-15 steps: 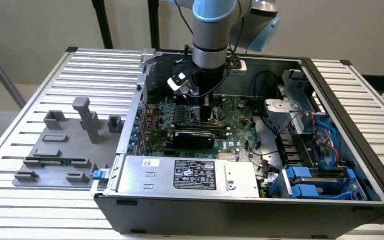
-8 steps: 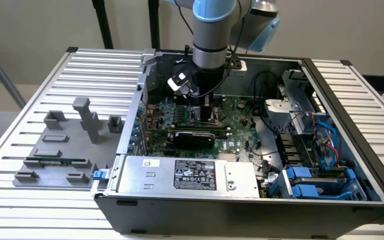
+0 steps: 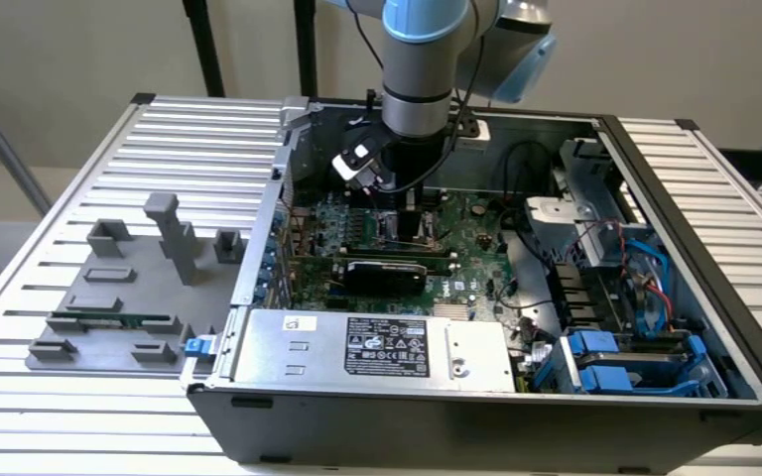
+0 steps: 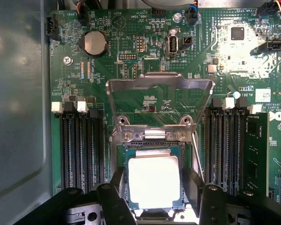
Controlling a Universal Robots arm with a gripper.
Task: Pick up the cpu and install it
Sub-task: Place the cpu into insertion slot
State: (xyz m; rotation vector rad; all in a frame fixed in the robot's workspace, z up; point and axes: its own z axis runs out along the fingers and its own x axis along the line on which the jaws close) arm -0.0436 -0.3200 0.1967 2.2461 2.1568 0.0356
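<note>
- Claw (image 4: 154, 177): closed on the cpu (image 4: 153, 183), with one black finger (image 4: 118, 185) against each of two opposite edges.
- Cpu: lies flat with its silvery metal plate facing up and a thin green rim showing round it. It is close to square, so no long axis stands out. Its edges run square with the socket frame, and the two gripped edges run parallel to the memory slots. The narrower step of the metal plate points toward the load plate's hinge. It sits within the outline of the socket (image 4: 152, 138); whether it is fully seated or just above the contacts cannot be told.
- Load plate (image 4: 159, 85): a silvery metal frame, swung up and open beyond the cpu.
- Memory slots (image 4: 82, 150): black banks on both sides of the socket.
- Memory module (image 4: 255, 150): green, standing in an outer slot of the near bank.
- Coin battery (image 4: 94, 42): round, on the motherboard (image 4: 145, 28) past the load plate.
- Arm (image 3: 416, 89): reaches straight down into the open computer case (image 3: 487, 426).
- Power supply (image 3: 368, 347): a labelled metal box at the case's near side.
- Grey parts fixture (image 3: 176, 238): on the slatted table (image 3: 76, 436), on the exterior view's left, beside the case.
</note>
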